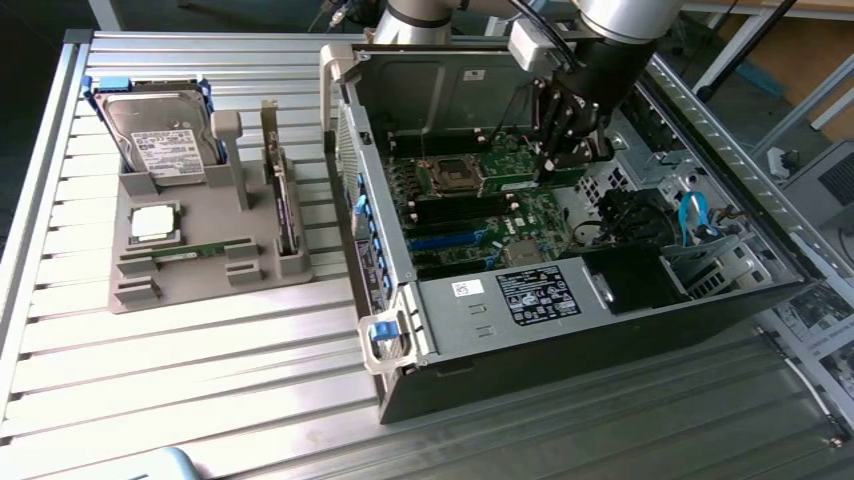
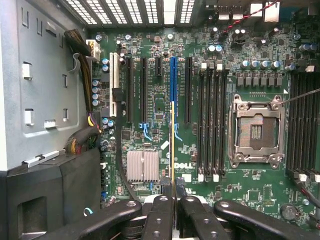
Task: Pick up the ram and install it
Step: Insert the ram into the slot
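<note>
Step in hand: carry/align. Pick-up looks done, install not yet. The gripper (image 1: 567,150) hangs inside the open PC case (image 1: 601,360), at approx 1 o'clock in the ext. view, just above the board (image 1: 527,215). Its fingers (image 2: 160,216) are narrow, pinched on the ram (image 2: 172,150), which the wrist cam sees edge-on as a thin strip sticking out from btwn them toward the board. It seems clear of the board and isn't seated in anything. My read: seating calls for getting the stick's edge parallel to and centred over one of the long black slots (image 2: 210,120) beside the empty chip socket (image 2: 256,131), then a straight push w/o tilt. Right now the strip lines up by sight w/ a blue slot (image 2: 173,80) instead, so a sideways shift seems needed. The wrist cam gives the grip and slot layout. The ext. view gives height over the board, plus a grey tray (image 1: 200,285) at 9 o'clock of the case on the slatted table (image 1: 200,400), w/ a hard drive (image 1: 160,140) at its 12 and a square chip (image 1: 154,222) near its left edge.
</note>
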Tool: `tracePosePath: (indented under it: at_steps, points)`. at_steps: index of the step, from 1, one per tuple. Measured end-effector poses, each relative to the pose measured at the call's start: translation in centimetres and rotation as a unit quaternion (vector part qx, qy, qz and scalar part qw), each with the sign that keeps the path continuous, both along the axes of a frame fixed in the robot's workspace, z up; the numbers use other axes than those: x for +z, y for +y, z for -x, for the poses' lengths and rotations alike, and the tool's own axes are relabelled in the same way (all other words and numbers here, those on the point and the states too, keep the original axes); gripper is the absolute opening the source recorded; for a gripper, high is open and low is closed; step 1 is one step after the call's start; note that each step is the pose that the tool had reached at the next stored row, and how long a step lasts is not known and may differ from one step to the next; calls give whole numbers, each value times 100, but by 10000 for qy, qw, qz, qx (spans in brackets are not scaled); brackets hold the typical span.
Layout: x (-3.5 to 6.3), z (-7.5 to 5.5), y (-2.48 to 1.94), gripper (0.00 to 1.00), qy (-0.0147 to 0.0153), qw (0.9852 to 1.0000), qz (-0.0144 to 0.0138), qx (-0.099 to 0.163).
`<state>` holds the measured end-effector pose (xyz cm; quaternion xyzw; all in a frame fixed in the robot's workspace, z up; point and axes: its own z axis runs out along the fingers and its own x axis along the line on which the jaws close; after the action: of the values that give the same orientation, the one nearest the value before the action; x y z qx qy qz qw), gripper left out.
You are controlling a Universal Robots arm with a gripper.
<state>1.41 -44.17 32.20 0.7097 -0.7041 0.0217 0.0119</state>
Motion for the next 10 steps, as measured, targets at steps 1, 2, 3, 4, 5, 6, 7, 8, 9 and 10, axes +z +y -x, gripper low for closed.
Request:
tracePosePath:
  at_steps: [1, 2, 3, 4, 5, 6, 7, 8, 9, 10]
  points:
    - [-2, 0, 0, 12, 0, 10000, 0, 0]
    - [-4, 1, 0, 12, 0, 10000, 0, 0]
    - [-6, 1, 0, 12, 0, 10000, 0, 0]
    - [-8, 1, 0, 12, 0, 10000, 0, 0]
    - [-10, 2, 0, 12, 0, 10000, 0, 0]
    - [-13, 3, 0, 12, 0, 10000, 0, 0]
    - [-14, 4, 0, 12, 0, 10000, 0, 0]
    - [-16, 4, 0, 12, 0, 10000, 0, 0]
    - [-18, 5, 0, 12, 0, 10000, 0, 0]
    - [-20, 5, 0, 12, 0, 10000, 0, 0]
